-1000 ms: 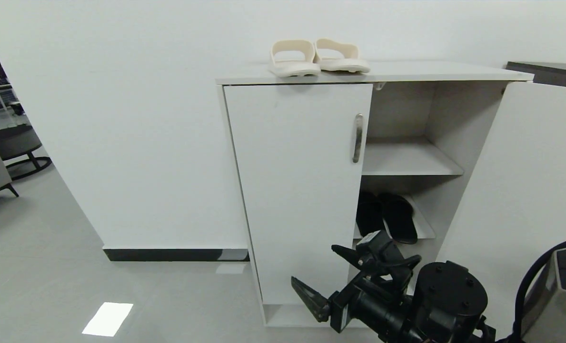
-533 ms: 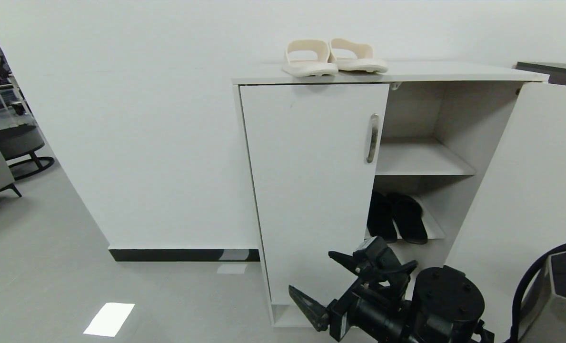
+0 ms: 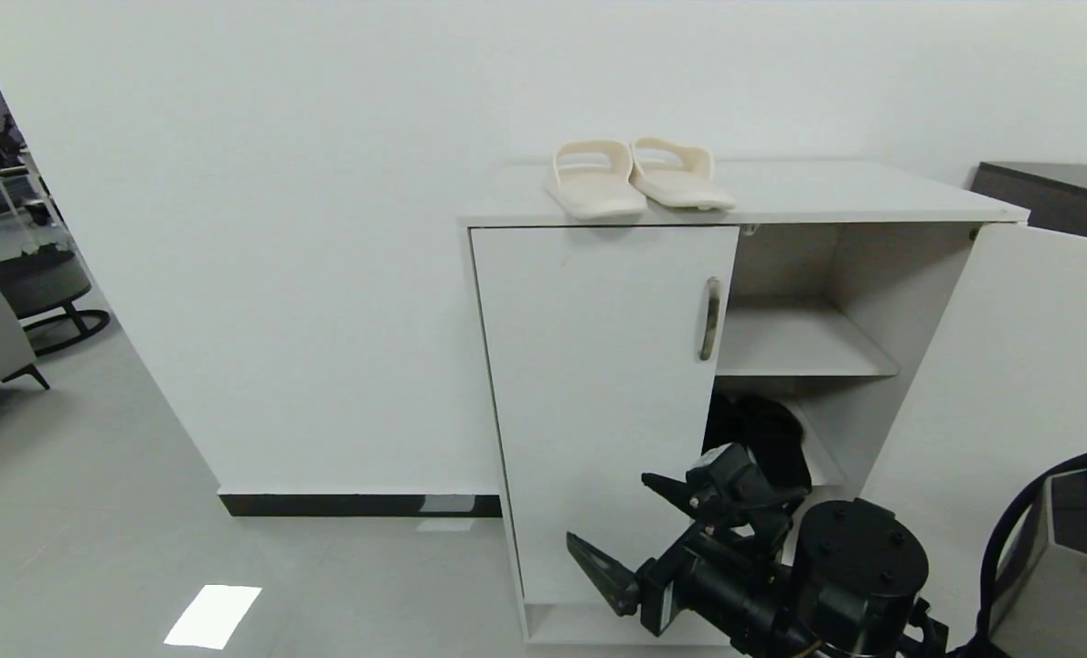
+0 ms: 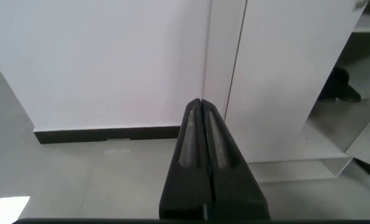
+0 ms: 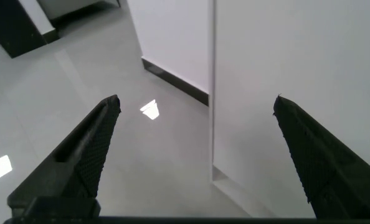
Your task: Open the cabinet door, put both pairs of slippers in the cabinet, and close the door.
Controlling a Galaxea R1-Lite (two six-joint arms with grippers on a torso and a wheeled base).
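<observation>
White wall (image 3: pixel 278 228) behind cabinet (image 3: pixel 598 411); cream slippers (image 3: pixel 639 178) on top, door (image 3: pixel 1009 384) open

cabinet (image 3: pixel 744 187): white board, smooth and matt, laminate by the look
door handle (image 3: pixel 709 318): brushed metal with a dull sheen
cream slippers (image 3: pixel 593 187): smooth, matt, moulded foam or rubber
black slippers (image 3: pixel 762 434): dark and matt; material cannot be told
floor (image 3: pixel 95 512): grey, smooth, glossy, mirrors a light patch
wall (image 3: pixel 278 228): white, matt, even
skirting (image 3: pixel 351 504): dark, smooth, slight gloss
left gripper (image 4: pixel 201 102): black matt plastic; pads (image 4: pixel 188 146) grey, finely ribbed
right gripper (image 5: pixel 196 99): black, matt, grained inner faces
</observation>
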